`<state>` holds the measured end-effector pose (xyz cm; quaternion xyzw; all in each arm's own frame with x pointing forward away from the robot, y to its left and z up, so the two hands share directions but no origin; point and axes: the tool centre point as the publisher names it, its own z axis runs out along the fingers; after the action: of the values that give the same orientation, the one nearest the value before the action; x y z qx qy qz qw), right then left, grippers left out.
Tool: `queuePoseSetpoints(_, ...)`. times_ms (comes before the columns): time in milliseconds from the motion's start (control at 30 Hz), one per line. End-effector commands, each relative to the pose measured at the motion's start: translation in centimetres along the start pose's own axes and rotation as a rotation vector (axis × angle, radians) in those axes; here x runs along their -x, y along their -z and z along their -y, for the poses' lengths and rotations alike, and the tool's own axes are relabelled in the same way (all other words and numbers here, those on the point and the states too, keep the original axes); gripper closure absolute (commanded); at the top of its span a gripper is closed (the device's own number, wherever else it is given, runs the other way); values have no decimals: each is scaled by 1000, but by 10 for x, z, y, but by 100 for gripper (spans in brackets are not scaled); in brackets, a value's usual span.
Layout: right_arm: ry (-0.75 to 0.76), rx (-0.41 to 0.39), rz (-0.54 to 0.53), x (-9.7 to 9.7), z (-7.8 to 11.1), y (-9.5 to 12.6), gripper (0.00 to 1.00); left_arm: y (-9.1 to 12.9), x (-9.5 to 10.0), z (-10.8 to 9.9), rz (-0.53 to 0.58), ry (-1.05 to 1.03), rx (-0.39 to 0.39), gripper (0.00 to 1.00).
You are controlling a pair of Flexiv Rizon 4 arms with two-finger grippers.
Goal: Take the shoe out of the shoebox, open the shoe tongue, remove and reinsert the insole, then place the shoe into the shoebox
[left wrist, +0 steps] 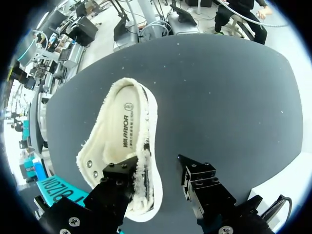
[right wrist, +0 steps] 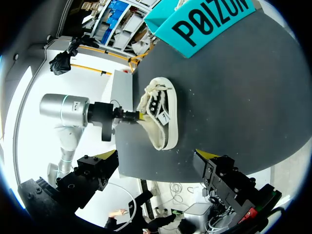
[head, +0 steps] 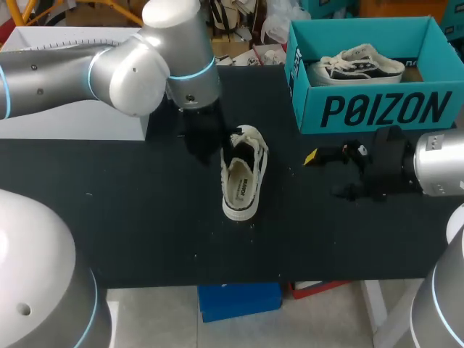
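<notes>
Print is borne by the shoebox (head: 377, 109) and the shoe (head: 243, 177) (on its insole (left wrist: 124, 129)); left gripper (left wrist: 155, 165) and right gripper (right wrist: 157, 156) are held spread, empty

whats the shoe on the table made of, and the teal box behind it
Shoe: looks like cream canvas, matte, with fraying threads along its edges; the white band round the sole looks rubbery. Shoebox: probably matte printed cardboard, judging by its thin, flat, folded walls.
</notes>
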<state>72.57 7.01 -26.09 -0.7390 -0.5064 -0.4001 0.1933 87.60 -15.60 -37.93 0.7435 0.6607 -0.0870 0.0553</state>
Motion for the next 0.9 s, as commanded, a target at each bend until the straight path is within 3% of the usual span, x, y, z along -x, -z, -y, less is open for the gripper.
queuePoseSetpoints(33, -1, 2, 3, -1, 0, -2, 0, -17, 4, -8, -9, 2, 3, 54)
queuePoseSetpoints(467, -1, 2, 3, -1, 0, -2, 0, -36, 4, -21, -18, 24, 22, 60)
queuePoseSetpoints(600, -1, 2, 3, -1, 0, -2, 0, -41, 6, -20, -35, 12, 30, 100)
queuePoseSetpoints(733, -1, 2, 3, -1, 0, -2, 0, -39, 7, -20, -59, -6, 50, 100)
queuePoseSetpoints(900, -1, 2, 3, -1, 0, -2, 0, -13, 7, -15, -41, -14, 51, 100)
